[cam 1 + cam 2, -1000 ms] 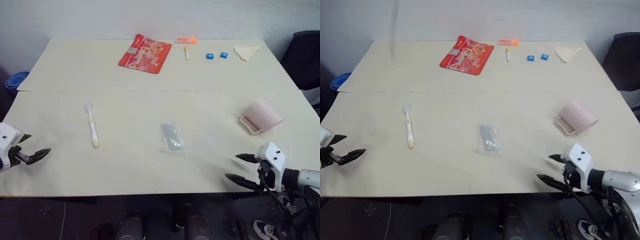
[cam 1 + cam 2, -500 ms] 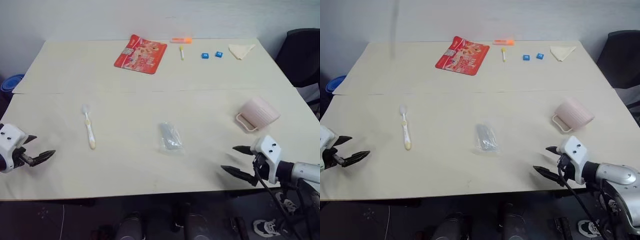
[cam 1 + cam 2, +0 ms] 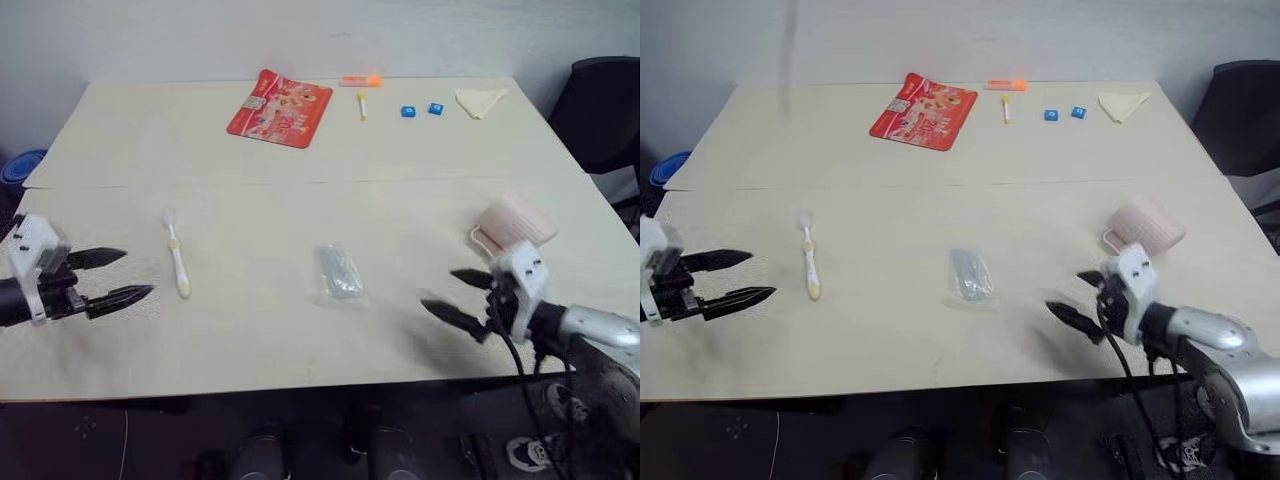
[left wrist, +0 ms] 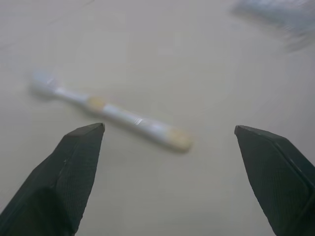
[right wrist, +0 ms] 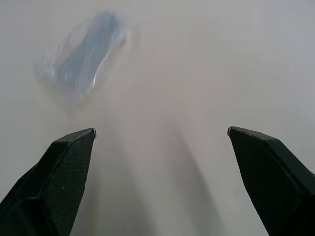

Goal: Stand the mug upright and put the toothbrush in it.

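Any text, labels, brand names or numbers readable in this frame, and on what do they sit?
Red packet: white label and printing, too small to read.
Two blue cubes: each has a pale mark on top, too small to read.
Nothing readable on the mug, the toothbrush or the clear wrapper.

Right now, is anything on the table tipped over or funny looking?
Yes. The pink mug lies on its side near the table's right edge, handle toward the front, instead of standing up. The toothbrush lies flat far off on the left side, so nothing is in the mug yet.
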Controlling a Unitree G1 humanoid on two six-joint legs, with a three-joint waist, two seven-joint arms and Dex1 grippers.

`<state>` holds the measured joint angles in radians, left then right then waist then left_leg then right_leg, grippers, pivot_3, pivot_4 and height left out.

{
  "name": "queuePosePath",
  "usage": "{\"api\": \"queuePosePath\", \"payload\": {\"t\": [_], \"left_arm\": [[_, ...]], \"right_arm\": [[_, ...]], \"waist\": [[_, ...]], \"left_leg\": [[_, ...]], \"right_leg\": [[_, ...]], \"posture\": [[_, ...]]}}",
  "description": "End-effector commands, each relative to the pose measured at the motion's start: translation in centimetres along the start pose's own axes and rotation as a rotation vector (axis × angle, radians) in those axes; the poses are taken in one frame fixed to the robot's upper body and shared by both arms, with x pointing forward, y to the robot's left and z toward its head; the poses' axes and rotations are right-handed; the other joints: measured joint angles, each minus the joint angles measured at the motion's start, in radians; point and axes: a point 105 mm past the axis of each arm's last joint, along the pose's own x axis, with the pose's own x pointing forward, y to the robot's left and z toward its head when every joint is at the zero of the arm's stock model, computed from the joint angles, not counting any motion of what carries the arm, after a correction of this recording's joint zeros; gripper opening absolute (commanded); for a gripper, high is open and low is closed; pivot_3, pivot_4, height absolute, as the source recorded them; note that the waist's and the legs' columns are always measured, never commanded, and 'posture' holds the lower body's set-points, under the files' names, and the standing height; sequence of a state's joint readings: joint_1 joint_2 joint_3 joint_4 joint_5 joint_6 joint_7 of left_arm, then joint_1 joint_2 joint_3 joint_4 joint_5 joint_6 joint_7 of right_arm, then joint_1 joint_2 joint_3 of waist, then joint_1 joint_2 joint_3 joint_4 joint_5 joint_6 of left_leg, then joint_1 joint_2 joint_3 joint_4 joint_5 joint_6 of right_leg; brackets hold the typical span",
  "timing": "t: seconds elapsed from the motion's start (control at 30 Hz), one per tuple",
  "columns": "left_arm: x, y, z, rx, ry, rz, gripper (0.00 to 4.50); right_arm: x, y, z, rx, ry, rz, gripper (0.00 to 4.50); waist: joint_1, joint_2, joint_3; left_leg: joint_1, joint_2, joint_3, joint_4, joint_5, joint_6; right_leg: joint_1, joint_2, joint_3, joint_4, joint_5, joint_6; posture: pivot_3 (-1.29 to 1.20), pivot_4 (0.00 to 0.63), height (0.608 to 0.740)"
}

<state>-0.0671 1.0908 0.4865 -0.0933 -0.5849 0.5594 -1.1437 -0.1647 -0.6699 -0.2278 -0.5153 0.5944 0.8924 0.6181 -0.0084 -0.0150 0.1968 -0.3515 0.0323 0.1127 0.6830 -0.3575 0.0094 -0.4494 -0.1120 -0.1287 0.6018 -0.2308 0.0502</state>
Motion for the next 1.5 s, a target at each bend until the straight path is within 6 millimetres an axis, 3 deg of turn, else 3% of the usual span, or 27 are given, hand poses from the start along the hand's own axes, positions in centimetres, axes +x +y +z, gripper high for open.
{"api": "queuePosePath", "payload": {"t": [0.03,0.13,0.27,0.37,0.47,0.63,0.77,1.1,1.23,1.3,1.37,1.5], "left_arm": [[1.1,-3.1,2.1,0.073,0.014,-0.182,4.5],[1.9,-5.3,2.5,0.129,0.053,-0.31,4.5],[2.8,-6.6,3.5,0.177,0.046,-0.387,4.5],[3.2,-6.9,3.8,0.202,0.043,-0.419,4.5],[3.7,-7.0,3.7,0.223,0.047,-0.424,4.5],[4.2,-6.9,3.9,0.239,0.032,-0.414,4.5],[4.3,-6.7,4.1,0.249,0.023,-0.405,4.5],[4.9,-6.4,4.0,0.265,0.013,-0.386,4.5],[5.2,-6.2,4.1,0.276,0.012,-0.387,4.5],[5.5,-6.2,4.3,0.281,0.003,-0.391,4.5],[5.7,-6.2,4.5,0.282,-0.007,-0.396,4.5],[6.9,-6.8,5.2,0.274,-0.061,-0.44,4.5]], "right_arm": [[2.3,1.6,0.4,0.051,0.009,0.031,4.48],[4.9,3.1,0.3,0.099,0.043,0.059,4.48],[7.9,4.1,0.2,0.133,0.065,0.073,4.48],[9.6,4.6,0.5,0.193,0.058,0.091,4.48],[11.0,6.8,0.7,0.223,0.064,0.194,4.48],[12.2,8.6,-0.9,0.208,0.13,0.258,4.48],[12.6,8.4,-1.5,0.185,0.137,0.24,3.61],[12.4,7.5,-1.1,0.198,0.104,0.208,0.34],[12.4,7.1,-0.8,0.224,0.085,0.191,0.34],[12.2,6.8,-0.4,0.232,0.069,0.182,0.03],[12.0,6.7,-0.1,0.233,0.06,0.188,0.01],[10.4,5.2,2.7,0.259,-0.015,0.161,0.01]], "waist": [[0.001,0.001,0.0],[0.001,0.002,0.0],[0.002,0.001,0.0],[0.001,0.001,0.0],[0.0,0.001,0.0],[-0.007,0.0,-0.001],[-0.02,-0.002,-0.002],[-0.02,-0.002,-0.002],[-0.02,-0.002,-0.002],[-0.019,-0.002,-0.002],[-0.019,-0.002,-0.002],[-0.016,-0.002,-0.002]], "left_leg": [[0.0,0.0,0.0,0.0,0.0,0.0],[-0.002,0.0,0.001,0.0,0.001,-0.001],[-0.004,-0.001,0.005,0.0,0.003,-0.001],[-0.004,-0.001,0.006,0.001,0.003,-0.001],[-0.005,0.0,0.007,0.001,0.003,-0.001],[-0.006,0.001,0.008,0.001,0.003,-0.001],[-0.005,0.001,0.008,0.001,0.003,-0.001],[-0.005,0.002,0.009,0.001,0.003,-0.002],[-0.005,0.002,0.009,0.001,0.003,-0.002],[-0.005,0.002,0.009,0.001,0.003,-0.002],[-0.005,0.001,0.009,0.001,0.003,-0.002],[-0.006,0.001,0.009,0.001,0.003,-0.002]], "right_leg": [[-0.001,0.0,0.0,0.001,0.0,0.0],[-0.003,0.002,0.001,0.006,-0.001,-0.001],[-0.007,0.009,0.002,0.008,-0.001,-0.001],[-0.009,0.01,0.003,0.009,0.0,-0.001],[-0.011,0.012,0.009,0.01,0.0,-0.001],[-0.012,0.014,0.012,0.01,0.0,-0.001],[-0.012,0.014,0.012,0.01,0.0,-0.001],[-0.012,0.015,0.013,0.01,-0.001,-0.001],[-0.012,0.015,0.014,0.01,-0.001,-0.001],[-0.012,0.015,0.014,0.01,-0.001,-0.001],[-0.012,0.015,0.014,0.01,-0.001,-0.001],[-0.012,0.015,0.014,0.01,0.0,-0.001]], "posture": [[0.0,0.15,0.74],[0.0,0.15,0.74],[0.0,0.15,0.74],[0.0,0.15,0.74],[0.0,0.15,0.74],[0.0,0.15,0.74],[0.0,0.15,0.74],[0.0,0.15,0.74],[0.0,0.15,0.74],[0.0,0.15,0.74],[0.0,0.15,0.74],[0.0,0.15,0.74]]}}
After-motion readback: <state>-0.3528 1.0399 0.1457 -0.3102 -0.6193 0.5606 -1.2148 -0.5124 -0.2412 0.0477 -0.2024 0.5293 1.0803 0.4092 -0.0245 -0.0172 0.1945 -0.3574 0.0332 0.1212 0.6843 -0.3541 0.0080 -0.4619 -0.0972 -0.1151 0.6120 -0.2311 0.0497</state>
